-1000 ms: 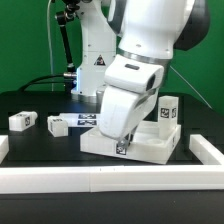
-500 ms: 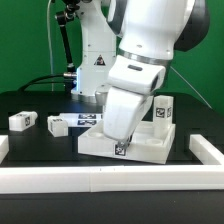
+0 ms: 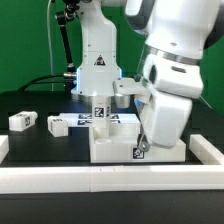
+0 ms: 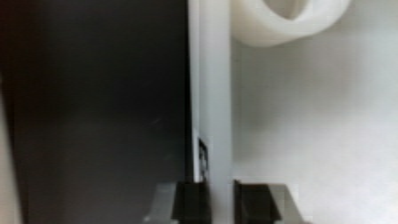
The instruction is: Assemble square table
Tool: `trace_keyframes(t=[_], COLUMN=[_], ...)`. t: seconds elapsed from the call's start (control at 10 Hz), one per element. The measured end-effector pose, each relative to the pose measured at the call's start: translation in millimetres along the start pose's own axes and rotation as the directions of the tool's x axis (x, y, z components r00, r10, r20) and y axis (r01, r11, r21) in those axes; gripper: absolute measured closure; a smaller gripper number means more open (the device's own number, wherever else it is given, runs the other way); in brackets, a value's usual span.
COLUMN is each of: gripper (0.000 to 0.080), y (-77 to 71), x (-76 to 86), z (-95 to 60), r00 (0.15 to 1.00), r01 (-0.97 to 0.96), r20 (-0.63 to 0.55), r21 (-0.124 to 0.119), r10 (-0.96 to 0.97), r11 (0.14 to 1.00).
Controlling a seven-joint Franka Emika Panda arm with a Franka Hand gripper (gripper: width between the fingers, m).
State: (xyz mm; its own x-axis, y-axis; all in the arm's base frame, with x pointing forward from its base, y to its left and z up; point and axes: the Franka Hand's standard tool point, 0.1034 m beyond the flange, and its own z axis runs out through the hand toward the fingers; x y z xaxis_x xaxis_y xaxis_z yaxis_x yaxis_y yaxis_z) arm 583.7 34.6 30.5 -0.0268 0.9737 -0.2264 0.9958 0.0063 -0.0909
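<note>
The white square table top (image 3: 120, 142) lies on the black table, right of middle in the exterior view. One tagged leg (image 3: 99, 110) stands upright at its far left corner. Two more legs (image 3: 22, 120) (image 3: 57, 124) lie loose at the exterior view's left. My gripper (image 3: 141, 150) is down at the top's front right part. In the wrist view my gripper (image 4: 224, 192) is shut on the top's thin raised rim (image 4: 210, 90), one finger on each side. A rounded white part (image 4: 294, 25) rises from the top's inner face (image 4: 320, 120). A fourth leg is not visible.
The marker board (image 3: 84, 120) lies flat behind the loose legs. Long white rails (image 3: 100, 178) edge the table's front and both sides. The robot's white base (image 3: 97, 60) stands behind the top. Black table (image 4: 89, 110) lies outside the rim.
The arm has swung to the exterior view's right, and the top has turned and shifted. An upright leg, before at the top's right corner, is now hidden behind the hand.
</note>
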Motion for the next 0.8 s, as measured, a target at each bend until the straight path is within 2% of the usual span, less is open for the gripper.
trace_keyframes(t=[0.2, 0.4, 0.5, 0.7, 0.8], gripper=[0.0737, 0.0737, 0.0737, 0.0736, 0.0736], y=[-0.3, 2.7, 8.0, 29.0, 37.0], x=[-1.3, 6.1, 11.4, 27.7, 35.1], z=[1.2, 1.2, -1.2, -9.9, -13.3], r00=[1.0, 0.999, 0.999, 0.997, 0.996], r01=[-0.014, -0.04, -0.045, -0.077, -0.084], r20=[0.001, 0.001, 0.003, 0.016, 0.022], r21=[0.002, 0.008, 0.014, 0.022, 0.016], r10=[0.014, 0.04, 0.045, 0.076, 0.084], r11=[1.0, 0.999, 0.999, 0.997, 0.996])
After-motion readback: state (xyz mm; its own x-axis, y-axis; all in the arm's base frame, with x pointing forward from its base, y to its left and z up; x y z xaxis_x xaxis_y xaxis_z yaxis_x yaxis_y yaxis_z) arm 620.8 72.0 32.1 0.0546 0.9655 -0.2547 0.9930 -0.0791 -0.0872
